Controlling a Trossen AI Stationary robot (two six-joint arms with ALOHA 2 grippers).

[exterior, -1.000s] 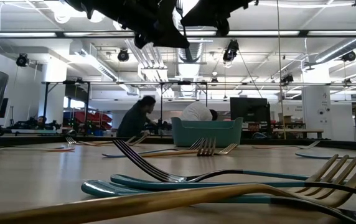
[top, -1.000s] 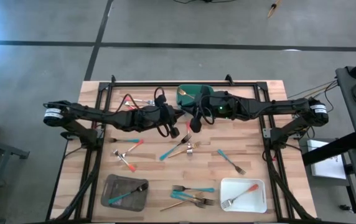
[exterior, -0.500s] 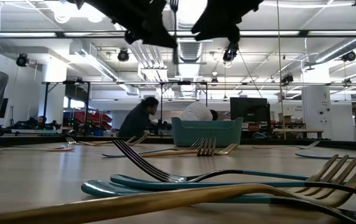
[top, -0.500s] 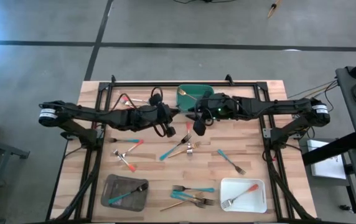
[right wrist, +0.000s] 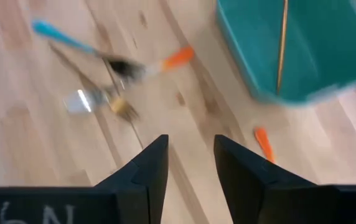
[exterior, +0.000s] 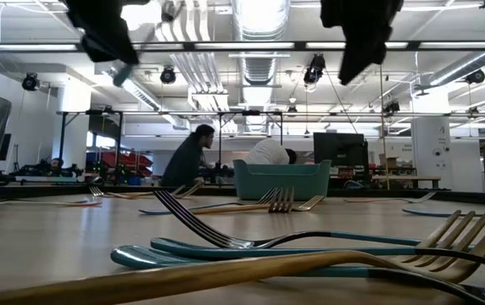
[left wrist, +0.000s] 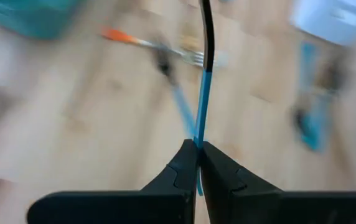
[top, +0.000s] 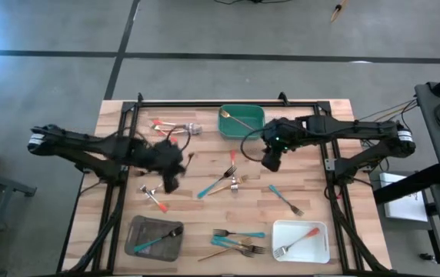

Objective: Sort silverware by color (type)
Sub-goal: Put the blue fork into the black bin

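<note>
Tabletop clutter surrounds left hand (left wrist: 198, 163) pinching teal-handled utensil (left wrist: 204, 102); right hand (right wrist: 189, 163) spread.

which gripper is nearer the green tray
Right. The right gripper hangs just beside the green tray; the left gripper is farther off, over the table's left half.

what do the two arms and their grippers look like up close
Both arms are dark, slim and jointed, each with a pale round cap at the shoulder end and black cables looping near the wrist. The left gripper and right gripper have black, wedge-shaped fingers; the right one's body carries faint pale lettering.
</note>
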